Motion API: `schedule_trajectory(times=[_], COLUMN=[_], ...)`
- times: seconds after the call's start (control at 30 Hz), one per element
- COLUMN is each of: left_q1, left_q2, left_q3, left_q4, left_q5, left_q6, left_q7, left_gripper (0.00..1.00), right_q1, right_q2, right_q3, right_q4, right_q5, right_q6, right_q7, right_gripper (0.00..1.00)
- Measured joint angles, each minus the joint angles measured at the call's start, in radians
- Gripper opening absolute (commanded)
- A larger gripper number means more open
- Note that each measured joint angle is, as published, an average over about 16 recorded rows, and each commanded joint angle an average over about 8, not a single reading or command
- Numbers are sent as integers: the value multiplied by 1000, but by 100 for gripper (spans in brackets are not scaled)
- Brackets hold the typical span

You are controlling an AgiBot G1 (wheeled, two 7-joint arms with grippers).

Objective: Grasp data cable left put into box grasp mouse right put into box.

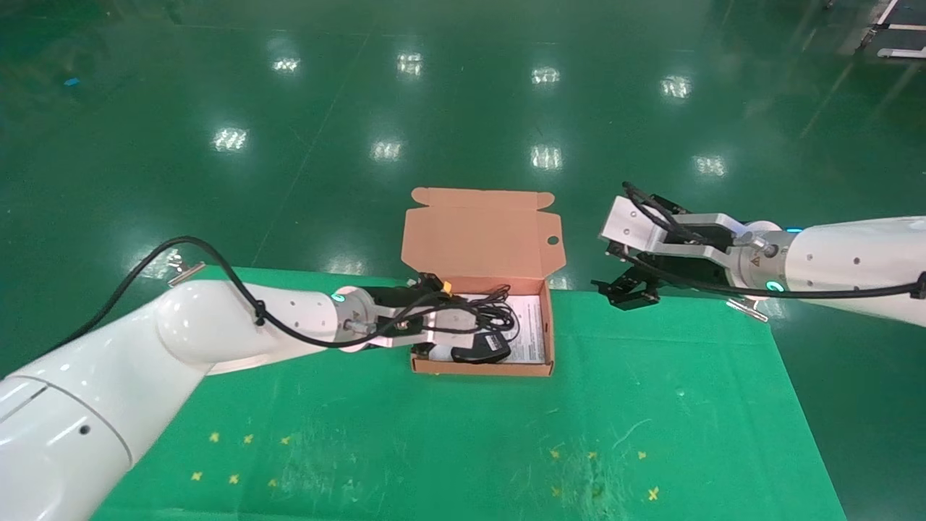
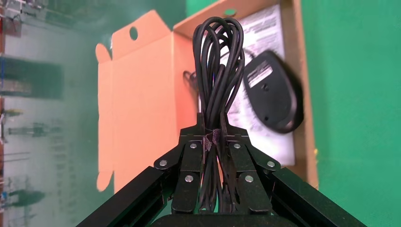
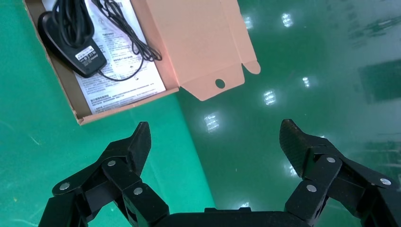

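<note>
Green table: left pincer clamps data cable over box; right pincer spread, beside box.

Box: matt orange-tan cardboard, smooth faces, raw cut edges. White printed paper sheet inside, flat and matt. Mouse: black plastic, slight sheen on the underside, with a paper-like label. Data cable: black rubbery sheath, semi-gloss, bound by a dark fuzzy strap. Left tool and right tool: matt black links with bright metal rivets. Table: green matt cloth-like cover, scuffed. Floor: glossy green, mirror-like reflections.
</note>
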Motion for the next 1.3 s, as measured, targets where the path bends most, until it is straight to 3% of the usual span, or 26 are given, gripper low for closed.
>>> schedule_trajectory(times=[0.03,0.67,1.07,1.3], left_q1=[0,-5,-59,-52], left_q2=[0,-26,-74,-117], left_q3=[4,9,2,-36], left_q4=[1,-29,-115,-166], left_q5=[-5,-21,-4,-32], left_q6=[-1,-1,-45,-14], left_q7=[0,-15,-91,-144], left_gripper=[100,100,100,100], right_q1=[0,3,84,88], right_q2=[3,4,-21,-17], right_q3=[0,1,17,65], right_q4=[5,11,2,10], right_q5=[-2,-7,-68,-47], right_q6=[0,4,25,-20], right_q7=[3,7,-35,-75], right_gripper=[100,100,100,100])
